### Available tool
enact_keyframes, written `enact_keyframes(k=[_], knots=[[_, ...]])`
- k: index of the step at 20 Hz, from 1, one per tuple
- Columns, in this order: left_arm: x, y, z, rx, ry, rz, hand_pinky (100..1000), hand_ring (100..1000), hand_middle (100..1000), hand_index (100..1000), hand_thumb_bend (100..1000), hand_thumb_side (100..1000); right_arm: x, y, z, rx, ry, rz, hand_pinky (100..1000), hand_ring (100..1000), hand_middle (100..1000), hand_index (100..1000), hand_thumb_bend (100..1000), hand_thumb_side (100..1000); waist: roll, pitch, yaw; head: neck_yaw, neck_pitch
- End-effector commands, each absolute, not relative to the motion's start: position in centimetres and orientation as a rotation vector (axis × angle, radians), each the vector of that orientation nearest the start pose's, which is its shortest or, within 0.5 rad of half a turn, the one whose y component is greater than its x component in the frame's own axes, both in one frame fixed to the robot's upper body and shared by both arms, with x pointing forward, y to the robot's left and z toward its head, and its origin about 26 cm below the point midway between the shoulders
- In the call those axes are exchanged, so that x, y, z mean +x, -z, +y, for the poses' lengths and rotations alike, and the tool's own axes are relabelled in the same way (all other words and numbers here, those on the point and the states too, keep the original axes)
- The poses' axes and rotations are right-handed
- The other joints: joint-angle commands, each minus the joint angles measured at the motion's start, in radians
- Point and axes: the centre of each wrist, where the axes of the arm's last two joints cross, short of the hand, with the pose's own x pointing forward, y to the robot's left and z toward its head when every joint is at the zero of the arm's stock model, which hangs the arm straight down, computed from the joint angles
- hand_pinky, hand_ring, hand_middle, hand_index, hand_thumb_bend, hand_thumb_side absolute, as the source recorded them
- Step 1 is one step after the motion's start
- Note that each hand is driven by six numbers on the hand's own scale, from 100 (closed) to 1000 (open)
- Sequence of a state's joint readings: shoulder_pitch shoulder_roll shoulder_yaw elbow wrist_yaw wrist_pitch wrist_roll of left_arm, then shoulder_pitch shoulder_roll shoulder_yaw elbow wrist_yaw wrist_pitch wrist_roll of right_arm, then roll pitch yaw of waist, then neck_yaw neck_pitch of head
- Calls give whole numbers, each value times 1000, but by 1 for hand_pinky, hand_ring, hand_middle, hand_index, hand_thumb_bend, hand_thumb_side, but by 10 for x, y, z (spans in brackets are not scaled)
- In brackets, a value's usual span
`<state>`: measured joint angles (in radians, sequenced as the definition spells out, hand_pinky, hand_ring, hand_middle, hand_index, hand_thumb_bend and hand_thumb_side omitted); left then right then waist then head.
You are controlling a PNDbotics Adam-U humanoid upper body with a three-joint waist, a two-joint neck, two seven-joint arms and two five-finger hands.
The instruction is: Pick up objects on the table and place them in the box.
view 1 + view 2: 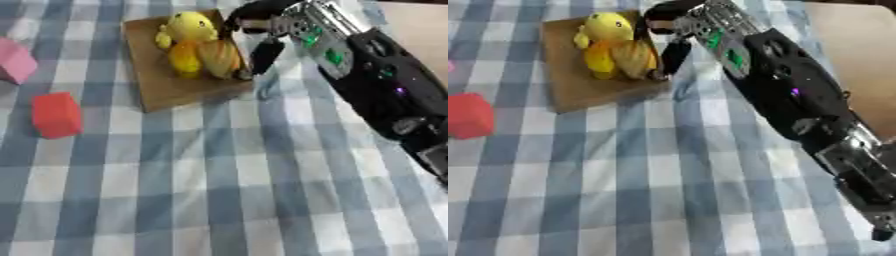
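1. Pink block (pixel 13 60) and red block (pixel 56 114) lie left, still outside.
2. Brown box (pixel 162 90) holds yellow duck (pixel 188 27) and bread-like item (pixel 219 57).
3. Right hand (pixel 262 30) hovers over the box's right edge, fingers relaxed, holding nothing; the release looks complete. Next: reach left.

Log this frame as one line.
right hand: at box edge, fingers curled by bread | duck in box | red block, pink block on table

Toys (pixel 197 47) in box (pixel 157 90) — blocks (pixel 56 115) lie left.
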<state>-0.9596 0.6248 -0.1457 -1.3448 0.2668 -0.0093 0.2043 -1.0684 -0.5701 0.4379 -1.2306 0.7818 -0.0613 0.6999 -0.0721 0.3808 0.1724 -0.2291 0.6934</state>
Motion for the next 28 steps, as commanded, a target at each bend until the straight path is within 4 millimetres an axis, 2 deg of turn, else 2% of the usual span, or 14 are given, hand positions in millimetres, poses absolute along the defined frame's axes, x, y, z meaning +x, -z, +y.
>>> enact_keyframes(k=[1,8,15,18,19,22,25,28], knots=[[420,-335,285,313,274,-2317,910,912,812,934,518,774,441,-305,-217,-951,-1874,-1261,892,921,830,903,467,285,11,-31,-1,3,-3],[419,-334,287,318,273,-2314,908,913,812,934,519,773,436,-311,-218,-950,-1825,-1327,880,907,822,903,436,295,18,-37,-5,2,1],[418,-333,291,334,270,-2307,906,913,809,934,521,771,414,-339,-218,-956,-1716,-1490,864,885,814,900,361,304,22,-43,-12,8,4],[416,-333,295,349,272,-2309,906,912,809,934,521,771,393,-356,-223,-986,-1656,-1596,852,870,804,896,301,327,25,-44,-15,18,2],[415,-334,297,356,275,-2310,906,912,809,934,521,771,382,-362,-225,-1002,-1634,-1639,841,859,795,891,249,343,26,-43,-16,21,2],[410,-335,303,395,309,-2312,906,912,811,935,523,770,348,-379,-230,-1061,-1543,-1777,825,835,773,885,115,455,28,-40,-23,31,0],[400,-339,312,473,377,-2311,904,909,814,937,525,766,316,-387,-235,-1090,-1436,-1889,814,819,758,868,100,595,32,-34,-31,44,-4],[387,-345,323,667,556,-2275,905,903,823,941,527,743,291,-390,-241,-1102,-1333,-1966,809,808,750,855,100,621,37,-28,-38,57,-6]])
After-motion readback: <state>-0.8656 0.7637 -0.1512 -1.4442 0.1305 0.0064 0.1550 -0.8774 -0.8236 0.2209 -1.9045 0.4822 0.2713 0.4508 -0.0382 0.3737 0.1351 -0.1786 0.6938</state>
